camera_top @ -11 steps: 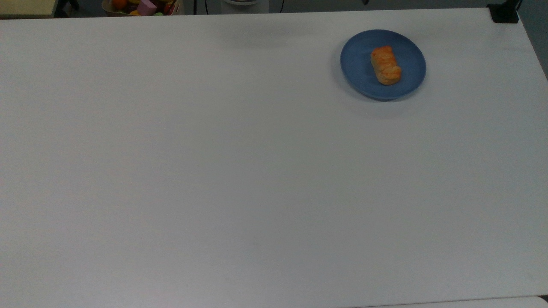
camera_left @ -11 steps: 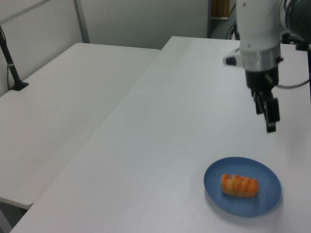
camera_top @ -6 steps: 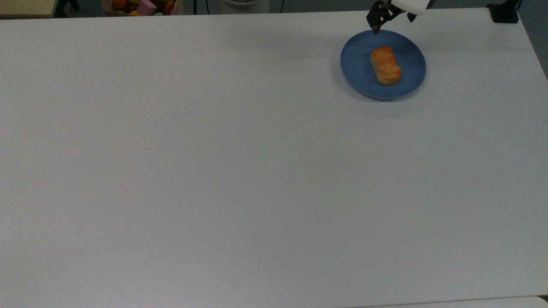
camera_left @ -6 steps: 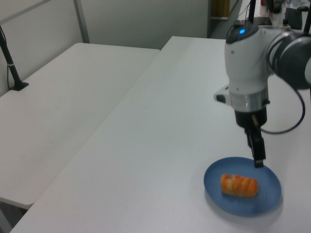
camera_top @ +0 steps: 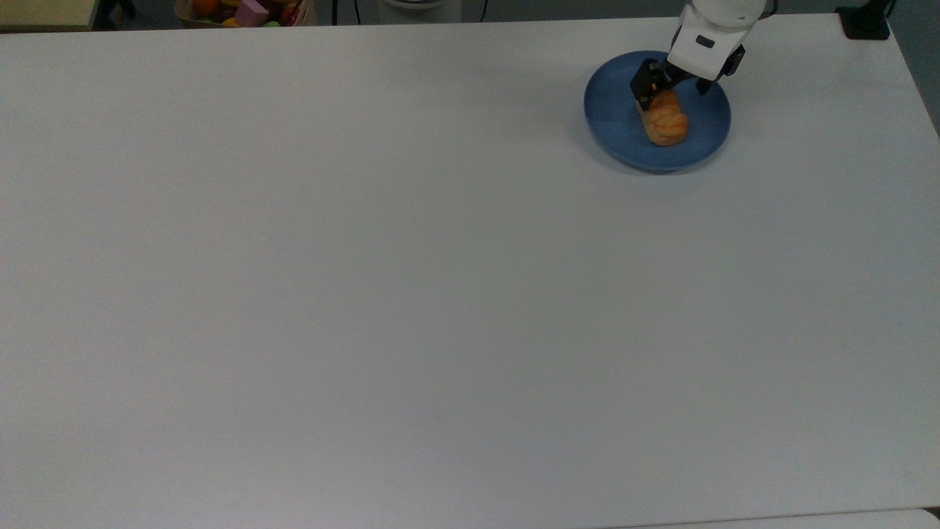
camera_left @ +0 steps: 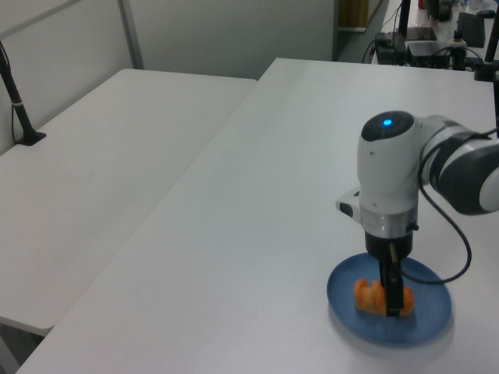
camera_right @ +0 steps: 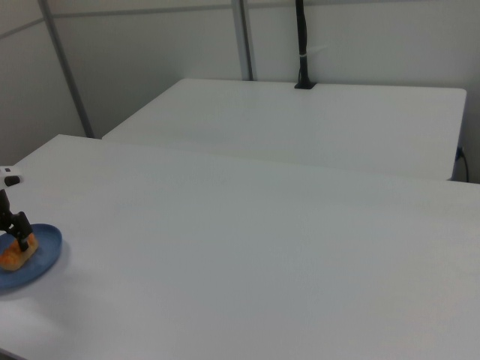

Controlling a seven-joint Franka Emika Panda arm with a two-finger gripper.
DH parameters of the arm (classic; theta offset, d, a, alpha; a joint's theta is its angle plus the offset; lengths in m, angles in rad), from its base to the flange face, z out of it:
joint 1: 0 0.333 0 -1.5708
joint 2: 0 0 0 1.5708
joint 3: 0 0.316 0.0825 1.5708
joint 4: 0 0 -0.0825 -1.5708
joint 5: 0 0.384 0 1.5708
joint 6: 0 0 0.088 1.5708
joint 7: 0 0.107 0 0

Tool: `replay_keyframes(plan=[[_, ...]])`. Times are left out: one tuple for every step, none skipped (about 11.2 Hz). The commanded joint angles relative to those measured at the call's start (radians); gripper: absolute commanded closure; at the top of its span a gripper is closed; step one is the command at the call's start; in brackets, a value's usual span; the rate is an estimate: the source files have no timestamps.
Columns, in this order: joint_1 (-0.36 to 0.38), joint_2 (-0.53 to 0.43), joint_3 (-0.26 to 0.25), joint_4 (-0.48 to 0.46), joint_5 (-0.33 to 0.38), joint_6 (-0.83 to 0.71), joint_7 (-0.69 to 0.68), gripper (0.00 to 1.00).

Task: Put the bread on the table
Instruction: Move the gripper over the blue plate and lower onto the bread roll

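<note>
**Q:** On the blue plate (camera_top: 617, 125), any label or writing?

**A:** None I can read, not on the plate, the bread (camera_top: 666, 125) or my arm. A blue light glows on top of my wrist housing in the left view.

**Q:** Where's the bread relative to your gripper?

**A:** Right at it. My gripper (camera_top: 664, 92) is down over the far end of the bread in the top view, one dark finger on each side of the roll. In the left view the fingers (camera_left: 392, 292) cut across the middle of the bread (camera_left: 373, 295).

**Q:** Clamped?

**A:** Fingers straddle it with a wide gap. The pads don't press it.

**Q:** Bread location?

**A:** Lying on the plate, near the top view's upper right corner of the white table (camera_top: 411, 294). In the right view the plate (camera_right: 41, 251) sits at the far left edge.
</note>
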Motion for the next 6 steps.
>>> replay_keyframes(plan=[[0.005,0.018,-0.004,-0.034,-0.065,0.086,0.072,0.00],[0.004,0.020,-0.004,-0.037,-0.073,0.086,0.074,0.07],[0.002,0.020,-0.004,-0.041,-0.073,0.086,0.074,0.21],[0.000,0.020,-0.004,-0.041,-0.073,0.084,0.075,0.37],[-0.001,0.018,-0.004,-0.041,-0.071,0.080,0.077,0.54],[-0.003,0.014,-0.004,-0.040,-0.071,0.077,0.077,0.66]])
